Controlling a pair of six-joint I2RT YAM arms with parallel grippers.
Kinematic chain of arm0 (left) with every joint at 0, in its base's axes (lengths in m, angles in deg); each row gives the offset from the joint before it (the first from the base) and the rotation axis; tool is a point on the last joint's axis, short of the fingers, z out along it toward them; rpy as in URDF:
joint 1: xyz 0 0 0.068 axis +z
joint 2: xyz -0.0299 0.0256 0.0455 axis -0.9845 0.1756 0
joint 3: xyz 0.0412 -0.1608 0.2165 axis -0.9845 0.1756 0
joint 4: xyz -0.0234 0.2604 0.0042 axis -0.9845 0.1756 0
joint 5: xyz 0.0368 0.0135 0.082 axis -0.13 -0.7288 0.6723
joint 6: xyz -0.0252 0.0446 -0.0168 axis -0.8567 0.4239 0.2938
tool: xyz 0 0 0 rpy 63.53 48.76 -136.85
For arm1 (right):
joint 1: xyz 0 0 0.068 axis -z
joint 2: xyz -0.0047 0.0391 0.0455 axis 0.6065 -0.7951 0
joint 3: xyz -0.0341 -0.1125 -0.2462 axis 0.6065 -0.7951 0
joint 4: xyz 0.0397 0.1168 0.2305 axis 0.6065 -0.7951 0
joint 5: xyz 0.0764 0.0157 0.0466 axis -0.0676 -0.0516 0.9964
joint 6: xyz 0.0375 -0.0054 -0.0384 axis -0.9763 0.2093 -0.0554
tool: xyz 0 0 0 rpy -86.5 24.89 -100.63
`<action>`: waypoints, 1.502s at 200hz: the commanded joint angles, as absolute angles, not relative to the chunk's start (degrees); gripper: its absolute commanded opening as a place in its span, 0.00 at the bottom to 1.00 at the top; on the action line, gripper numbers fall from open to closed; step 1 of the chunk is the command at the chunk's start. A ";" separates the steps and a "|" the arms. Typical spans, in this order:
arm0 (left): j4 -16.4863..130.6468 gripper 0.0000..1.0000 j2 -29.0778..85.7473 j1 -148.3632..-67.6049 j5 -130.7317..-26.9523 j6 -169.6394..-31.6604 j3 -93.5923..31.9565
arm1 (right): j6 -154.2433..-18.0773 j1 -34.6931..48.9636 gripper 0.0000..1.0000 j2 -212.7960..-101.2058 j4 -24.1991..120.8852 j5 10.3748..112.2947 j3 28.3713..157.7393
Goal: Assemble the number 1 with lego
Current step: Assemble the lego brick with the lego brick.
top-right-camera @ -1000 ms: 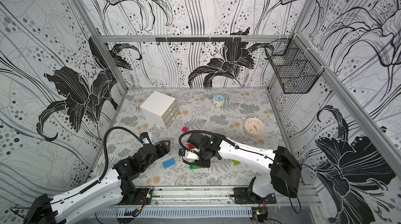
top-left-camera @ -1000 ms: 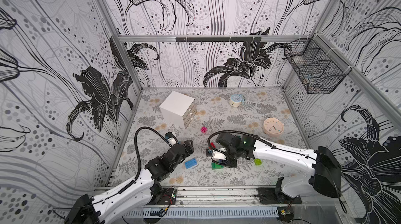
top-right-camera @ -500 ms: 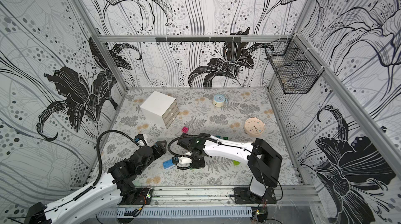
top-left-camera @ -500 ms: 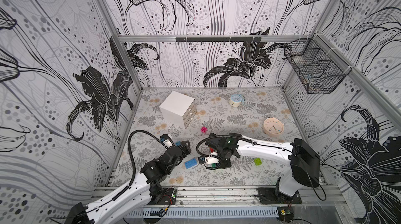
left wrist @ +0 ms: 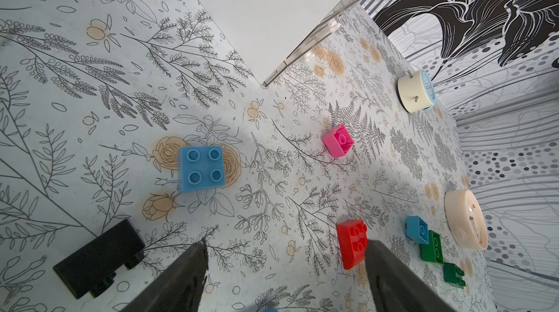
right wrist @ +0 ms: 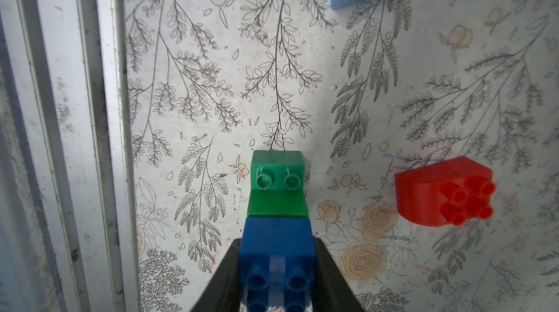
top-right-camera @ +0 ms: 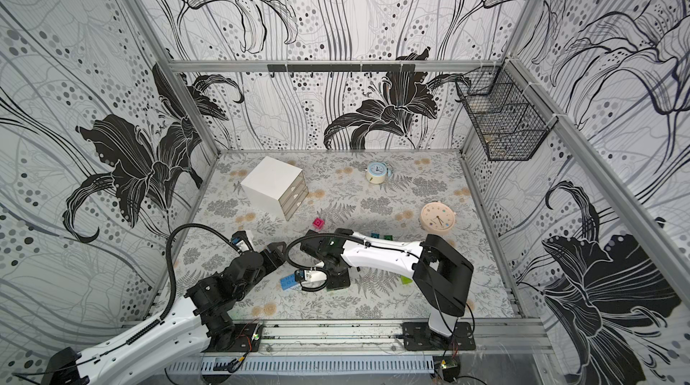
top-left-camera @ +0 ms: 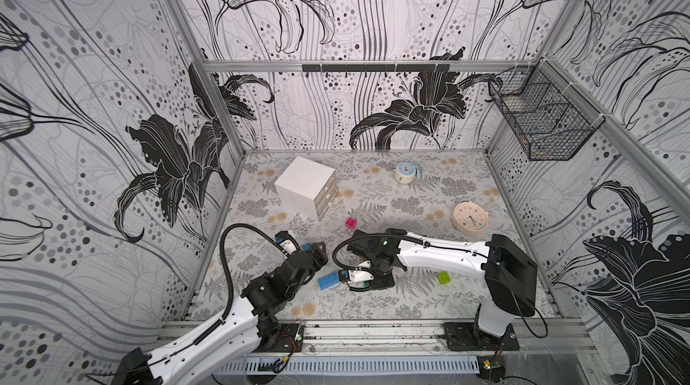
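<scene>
My right gripper (right wrist: 276,268) pinches the blue-and-green lego stack (right wrist: 276,204) near the front edge of the table (right wrist: 211,53). My left gripper (left wrist: 284,280) hangs spread, empty. I judge I'm mid-stacking; next needs studs squared to the green brick below.

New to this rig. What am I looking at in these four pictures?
Two robot arms, each ending in a two-fingered hand. The two wide pictures come from one overhead camera pair; the two close-ups from cameras on the wrists. On the table lie loose lego bricks, among them a pink brick, a lime brick and a red brick, plus a white drawer box, a blue-faced clock and a peach clock. The left hand is open and empty. The right hand is shut on a dark blue brick, with a green brick against its far end.
</scene>
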State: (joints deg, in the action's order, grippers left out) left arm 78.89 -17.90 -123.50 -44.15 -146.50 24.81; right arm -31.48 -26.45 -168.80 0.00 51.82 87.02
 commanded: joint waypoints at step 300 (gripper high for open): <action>69.99 0.88 -12.25 -122.59 -47.62 -142.73 23.66 | -118.10 -25.15 0.41 -152.30 5.85 50.96 77.90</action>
